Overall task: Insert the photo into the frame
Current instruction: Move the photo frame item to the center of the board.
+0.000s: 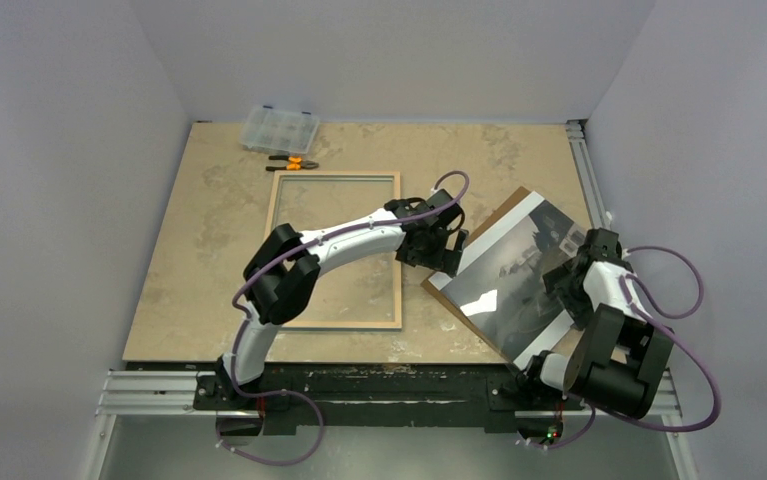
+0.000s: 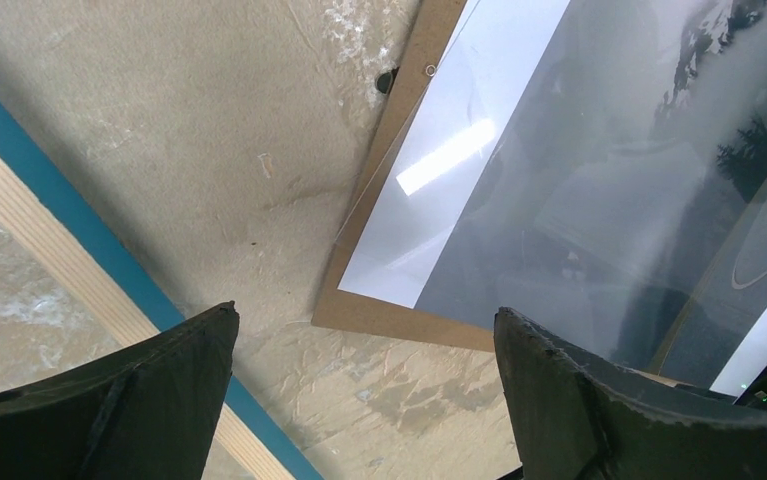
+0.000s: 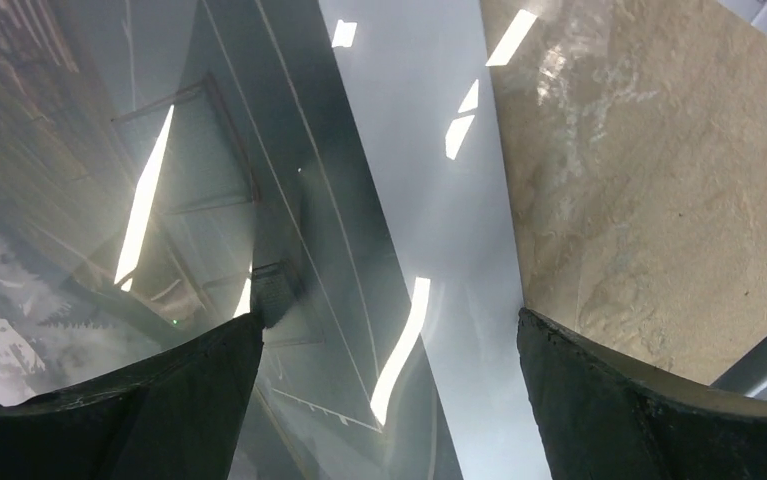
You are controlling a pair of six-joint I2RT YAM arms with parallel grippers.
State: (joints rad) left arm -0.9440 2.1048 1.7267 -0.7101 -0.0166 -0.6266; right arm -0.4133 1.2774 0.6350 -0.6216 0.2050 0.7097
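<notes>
Nearest you, your right gripper (image 1: pixel 563 284) hangs over the far-right side of the photo (image 1: pixel 519 270), well to the right of the frame (image 1: pixel 334 323). From the right wrist view, its 2 fingers (image 3: pixel 129 410) are spread wide with nothing between them (image 3: pixel 389 330). One is above the grey print (image 3: pixel 209 150) and the other is above bare desk (image 3: pixel 639 200), with the white border running between them. Whether either tip touches the print, you cannot tell.

The photo lies face up, glossy and catching the ceiling lights. It sits on the brown backing board (image 1: pixel 446 290), turned at an angle to the frame and just off its right rail. A strip of board (image 2: pixel 399 315) shows past the photo's white border (image 2: pixel 429 200).

Your left gripper (image 1: pixel 442 258) reaches out across the frame's right rail and hangs above the board's corner nearest the frame. Its 2 fingers (image 2: pixel 149 390) are also wide apart and hold nothing (image 2: pixel 364 330). Below them you see bare desk, the board corner and the frame's rail (image 2: pixel 79 210), blue along one side and pale wood on top.

The frame lies flat on the desk (image 1: pixel 219 200), wood side up and with nothing inside it.

Beyond the frame's far rail, 1 pair of orange-handled pliers (image 1: pixel 294 163) lies just past it. A clear compartment box (image 1: pixel 279 127) sits farther back by the wall.
</notes>
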